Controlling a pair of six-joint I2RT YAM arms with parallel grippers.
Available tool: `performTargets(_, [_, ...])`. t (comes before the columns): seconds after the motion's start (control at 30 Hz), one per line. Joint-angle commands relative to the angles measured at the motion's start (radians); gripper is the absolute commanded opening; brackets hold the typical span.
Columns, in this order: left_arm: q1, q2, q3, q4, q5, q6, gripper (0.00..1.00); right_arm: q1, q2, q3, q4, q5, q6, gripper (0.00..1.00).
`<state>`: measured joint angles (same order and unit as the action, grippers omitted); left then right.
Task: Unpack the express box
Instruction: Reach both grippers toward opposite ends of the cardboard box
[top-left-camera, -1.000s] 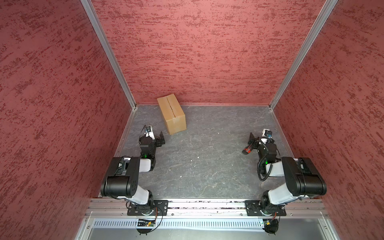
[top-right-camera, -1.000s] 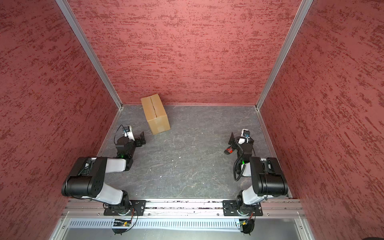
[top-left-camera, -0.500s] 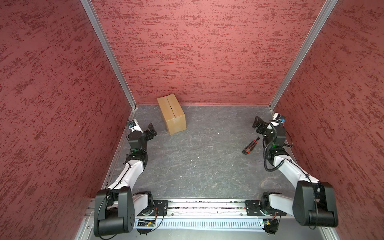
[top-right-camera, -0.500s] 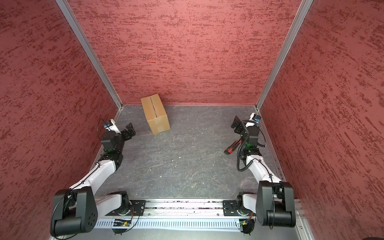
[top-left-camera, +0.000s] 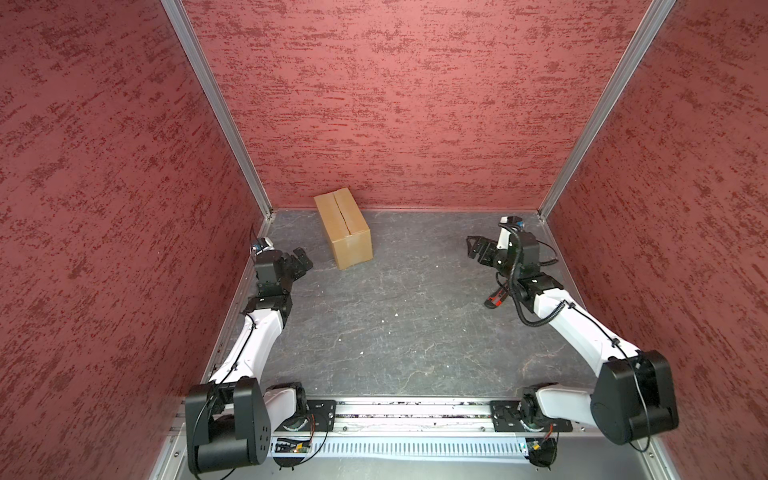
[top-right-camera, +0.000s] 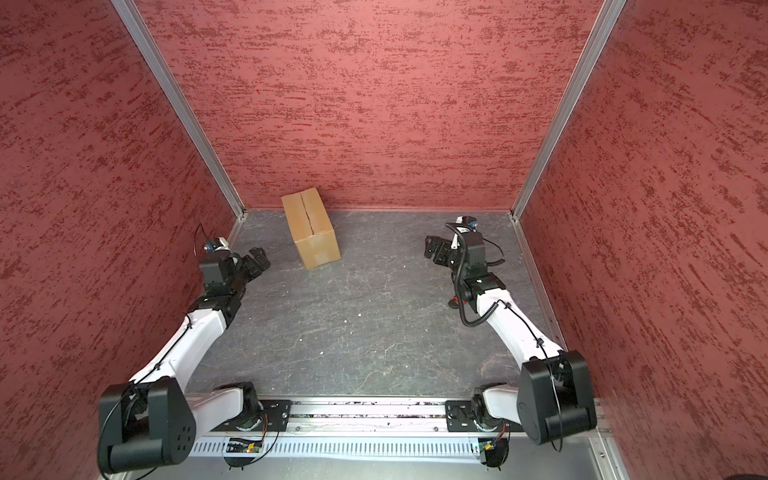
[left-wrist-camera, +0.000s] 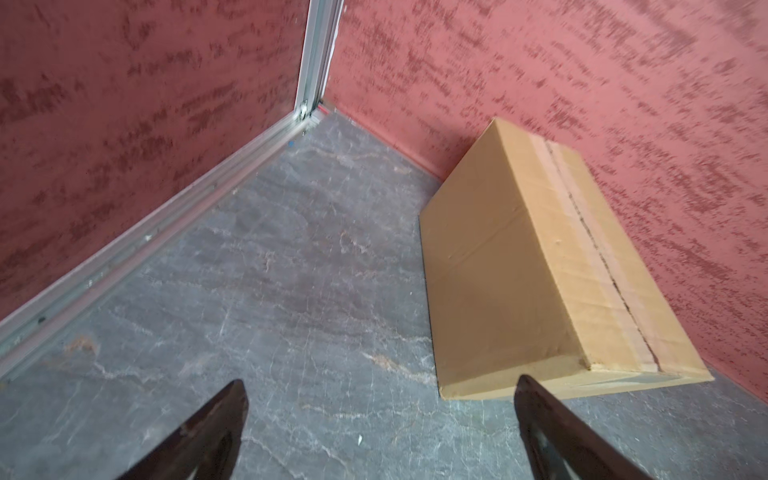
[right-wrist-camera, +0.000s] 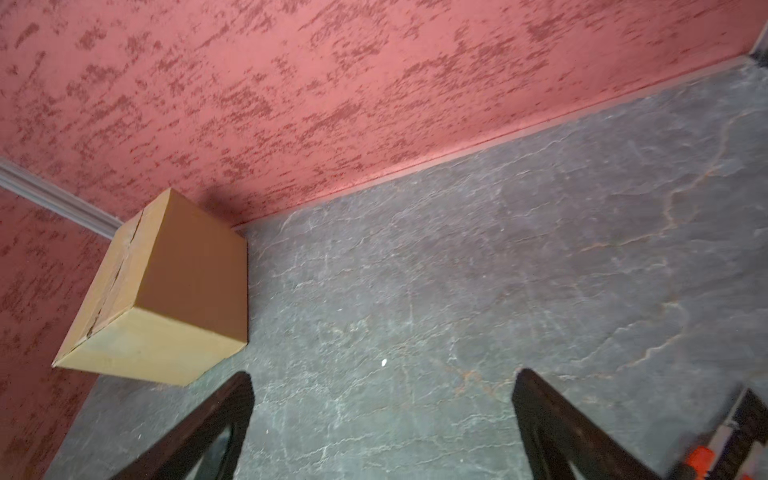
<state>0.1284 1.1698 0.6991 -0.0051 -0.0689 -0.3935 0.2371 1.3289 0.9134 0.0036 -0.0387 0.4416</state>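
Observation:
The express box (top-left-camera: 343, 226) (top-right-camera: 311, 226) is a plain brown carton on the grey floor at the back left. Its far end is close to the back wall and its top flaps are shut along a centre seam. My left gripper (top-left-camera: 302, 259) (top-right-camera: 257, 257) hangs open just left of the box's near end, apart from it. In the left wrist view the box (left-wrist-camera: 540, 270) lies beyond my open gripper (left-wrist-camera: 380, 384), which holds nothing. My right gripper (top-left-camera: 473, 247) (top-right-camera: 432, 247) stands open and empty at the back right. Its wrist view shows the box (right-wrist-camera: 166, 291) far off past the gripper (right-wrist-camera: 384, 376).
A red-and-black hand tool (top-left-camera: 494, 300) (top-right-camera: 455, 301) (right-wrist-camera: 702, 457) lies on the floor under my right forearm. Red textured walls close in the left, back and right sides. An aluminium rail (top-left-camera: 407, 415) runs along the front edge.
Both grippers have risen higher over the floor, and the elbows have drawn back toward the front. The right gripper has moved away from the red tool, which stays on the floor. The box has not moved.

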Motion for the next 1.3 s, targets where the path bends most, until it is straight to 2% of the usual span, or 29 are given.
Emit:
performTargets(0.0, [0.006, 0.051, 0.051, -0.099, 0.023, -0.037, 1.0, 0.076, 0.079, 0.075, -0.062, 0.079, 0.008, 0.99])
performTargets(0.13, [0.04, 0.154, 0.123, -0.131, 0.16, -0.085, 1.0, 0.152, 0.229, 0.173, -0.009, 0.059, 0.019, 0.99])
performTargets(0.3, [0.052, 0.275, 0.208, -0.15, 0.251, -0.131, 1.0, 0.199, 0.408, 0.325, 0.052, -0.011, 0.037, 0.99])
performTargets(0.37, [0.053, 0.316, 0.242, -0.158, 0.268, -0.133, 0.92, 0.21, 0.483, 0.391, 0.063, -0.05, 0.041, 0.96])
performTargets(0.43, [0.052, 0.36, 0.281, -0.174, 0.281, -0.132, 0.81, 0.218, 0.545, 0.447, 0.086, -0.083, 0.06, 0.82])
performTargets(0.5, [0.052, 0.403, 0.317, -0.191, 0.291, -0.135, 0.6, 0.221, 0.602, 0.496, 0.131, -0.119, 0.093, 0.62])
performTargets(0.6, [0.051, 0.455, 0.35, -0.191, 0.306, -0.15, 0.48, 0.227, 0.683, 0.56, 0.188, -0.168, 0.141, 0.34])
performTargets(0.67, [0.045, 0.489, 0.369, -0.184, 0.314, -0.161, 0.42, 0.235, 0.74, 0.596, 0.242, -0.202, 0.173, 0.24])
performTargets(0.77, [0.027, 0.537, 0.398, -0.169, 0.321, -0.174, 0.37, 0.253, 0.829, 0.634, 0.363, -0.227, 0.208, 0.16])
performTargets(0.93, [-0.008, 0.592, 0.415, -0.121, 0.319, -0.198, 0.31, 0.282, 0.949, 0.689, 0.53, -0.263, 0.283, 0.09])
performTargets(1.27, [-0.053, 0.663, 0.42, -0.025, 0.321, -0.231, 0.29, 0.335, 1.117, 0.899, 0.485, -0.276, 0.339, 0.08])
